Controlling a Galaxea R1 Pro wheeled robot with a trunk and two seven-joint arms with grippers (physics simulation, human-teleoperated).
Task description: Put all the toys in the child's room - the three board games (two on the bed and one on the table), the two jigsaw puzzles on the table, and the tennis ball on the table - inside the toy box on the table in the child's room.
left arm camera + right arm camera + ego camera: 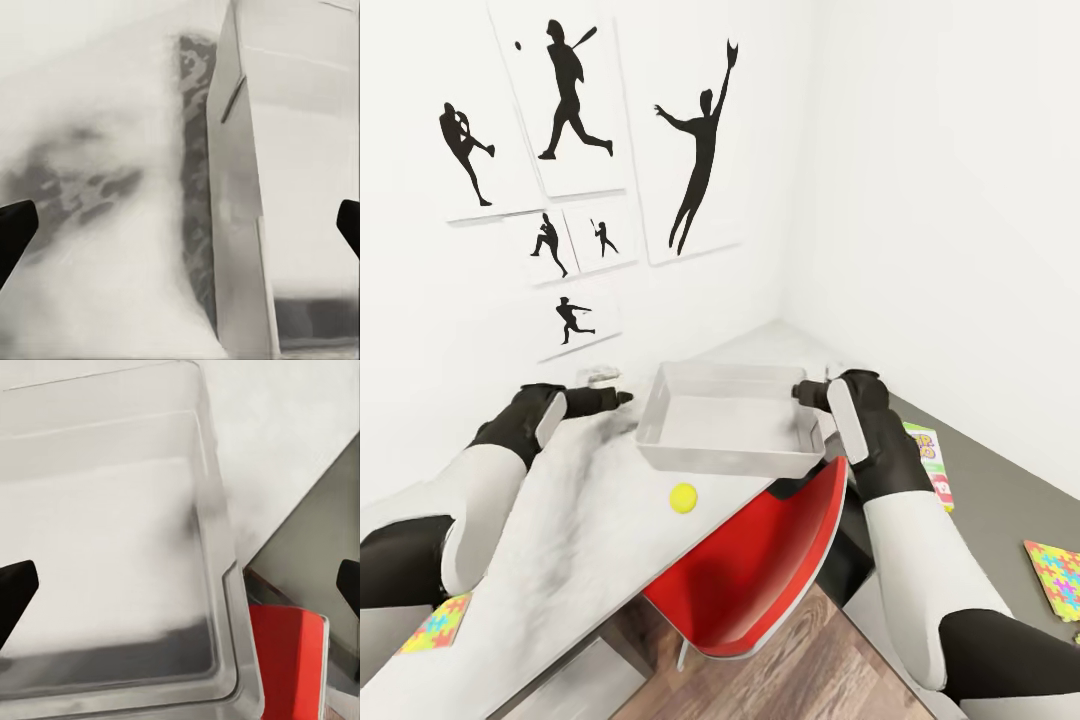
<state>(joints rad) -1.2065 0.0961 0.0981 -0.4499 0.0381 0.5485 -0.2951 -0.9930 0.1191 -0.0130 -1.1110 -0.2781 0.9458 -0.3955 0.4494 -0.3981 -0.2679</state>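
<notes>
The light grey toy box (725, 420) stands empty on the table (550, 530), near the room's corner. My left gripper (618, 398) is open at the box's left wall (234, 187), which lies between its fingertips (15, 225). My right gripper (802, 392) is open at the right rim (217, 532), which lies between its spread fingers (16, 585). The tennis ball (683, 497) rests just in front of the box. One jigsaw puzzle (438, 622) lies at the near left, another (1055, 578) on the dark grey section at the right. A green-edged board game (932, 465) shows beside my right forearm.
A red chair (760, 560) is tucked under the table's edge, directly below the box and between my arms. White walls close the corner behind the table, the left one hung with black silhouette posters (570, 100). Wooden floor (800, 660) shows below.
</notes>
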